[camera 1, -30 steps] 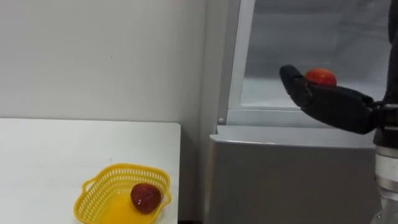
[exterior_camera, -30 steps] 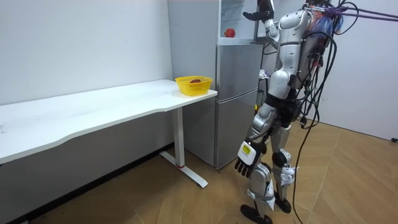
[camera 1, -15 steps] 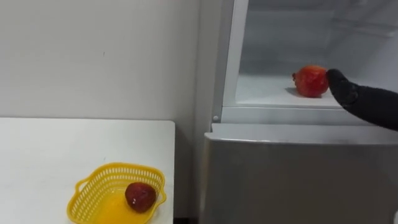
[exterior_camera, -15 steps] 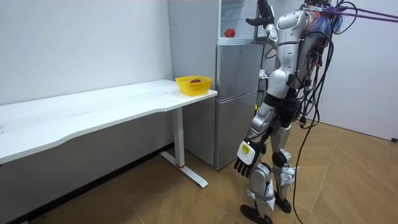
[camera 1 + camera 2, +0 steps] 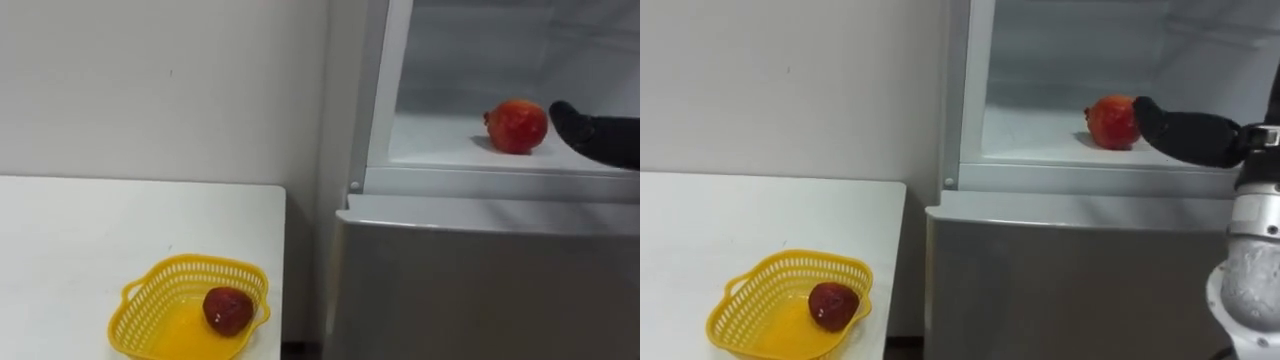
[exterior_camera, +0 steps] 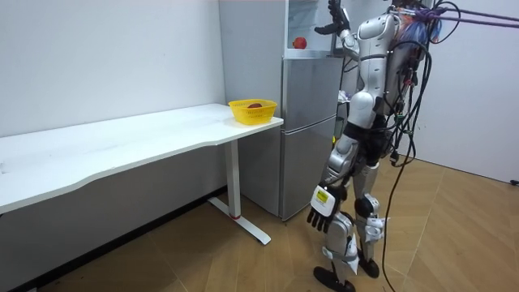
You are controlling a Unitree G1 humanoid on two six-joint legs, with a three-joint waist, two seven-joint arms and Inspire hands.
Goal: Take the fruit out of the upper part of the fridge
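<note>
There, right hand (image 5: 600, 140), edge-cropped, just beside the red fruit (image 5: 517, 126) in the fridge (image 5: 480, 280), grip unclear; left hand (image 6: 323, 209) slack.

pomegranate (image 5: 517, 126) red | basket (image 5: 140, 318) yellow, lattice | fruit (image 5: 228, 310) dark red | table (image 5: 90, 230) white | fridge (image 5: 480, 290) grey | right hand (image 5: 1188, 134) black

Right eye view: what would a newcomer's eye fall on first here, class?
First, the red fruit on the shelf of the open upper fridge, with the robot's dark right hand close beside it, fingers straight. Next, the yellow basket near the edge of the white table by the fridge, holding a darker red fruit.
</note>
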